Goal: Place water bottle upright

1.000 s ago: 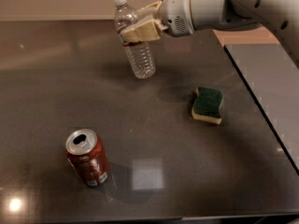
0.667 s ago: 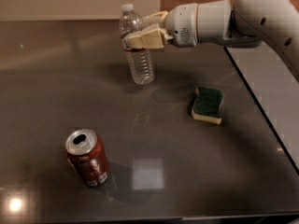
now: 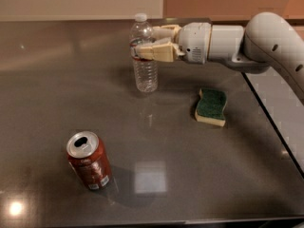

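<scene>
The water bottle [image 3: 146, 72], clear and ribbed with a white cap, is held upright just above the dark table [image 3: 213, 175] at the back middle. My gripper [image 3: 145, 42] reaches in from the right at the bottle's upper part. One tan finger [image 3: 154, 52] crosses in front of the bottle at its dark-red label band and the other finger [image 3: 165, 31] lies behind it. The gripper is shut on the bottle, whose base is just above the table.
A brown-red soda can [image 3: 89, 160], opened, stands at the front left. A green and yellow sponge [image 3: 212, 106] lies right of the bottle. The table's right edge runs diagonally down the right side.
The gripper has moved the bottle to the right and lowered it. The bottle went from tilted in the air to upright with its base just above the table.
</scene>
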